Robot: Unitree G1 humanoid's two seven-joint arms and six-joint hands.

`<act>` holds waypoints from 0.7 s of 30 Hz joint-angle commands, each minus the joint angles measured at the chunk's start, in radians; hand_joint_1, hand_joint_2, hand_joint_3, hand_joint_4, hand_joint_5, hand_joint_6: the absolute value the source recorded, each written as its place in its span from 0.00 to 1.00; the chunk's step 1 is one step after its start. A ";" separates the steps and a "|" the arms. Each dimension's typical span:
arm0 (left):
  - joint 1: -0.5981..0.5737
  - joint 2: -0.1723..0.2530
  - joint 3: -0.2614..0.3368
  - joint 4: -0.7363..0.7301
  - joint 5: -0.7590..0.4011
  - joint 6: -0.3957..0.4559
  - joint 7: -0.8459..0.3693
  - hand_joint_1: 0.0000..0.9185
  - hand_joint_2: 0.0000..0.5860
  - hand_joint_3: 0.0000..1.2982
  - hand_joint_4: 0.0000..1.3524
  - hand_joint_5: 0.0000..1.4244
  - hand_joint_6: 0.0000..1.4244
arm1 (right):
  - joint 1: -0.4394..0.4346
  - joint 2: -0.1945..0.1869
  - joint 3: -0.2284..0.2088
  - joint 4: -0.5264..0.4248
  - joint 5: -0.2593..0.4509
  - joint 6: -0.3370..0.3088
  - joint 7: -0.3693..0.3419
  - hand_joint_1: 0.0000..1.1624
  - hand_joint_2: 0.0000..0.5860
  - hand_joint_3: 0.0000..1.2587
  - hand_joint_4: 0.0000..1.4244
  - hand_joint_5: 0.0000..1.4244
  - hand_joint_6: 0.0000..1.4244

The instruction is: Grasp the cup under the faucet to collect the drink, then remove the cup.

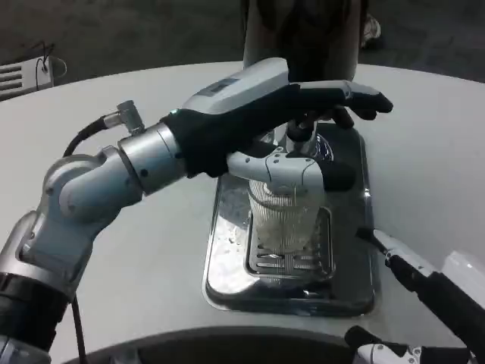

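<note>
Head view: left hand [292,125] reaches over the ribbed clear cup [284,216] toward the dispenser, not holding it; the cup stands upright on the drip tray [227,250] grate under the faucet [301,133], presumably to catch the pour. Faucet mostly hidden behind the hand; can't tell if drink is flowing or the fill level. Right hand [424,284] low at frame edge, fingers apart, holding nothing, cut off.
</note>
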 commanded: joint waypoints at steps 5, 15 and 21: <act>0.022 0.026 -0.037 -0.011 0.057 -0.007 -0.024 0.00 0.09 0.19 0.18 0.22 0.21 | 0.055 0.009 -0.014 -0.010 0.114 0.138 -0.145 0.57 0.48 0.00 0.00 0.05 0.04; 0.052 0.047 -0.028 -0.059 0.045 0.009 -0.024 0.00 0.10 0.19 0.18 0.22 0.21 | 0.148 0.012 0.066 0.144 0.303 0.025 -0.509 0.64 0.39 0.00 0.00 0.03 0.05; 0.075 0.060 -0.015 -0.094 0.037 0.020 -0.016 0.00 0.10 0.19 0.19 0.22 0.21 | 0.138 -0.010 0.106 0.273 0.362 -0.068 -0.685 0.67 0.37 0.00 0.00 0.02 0.04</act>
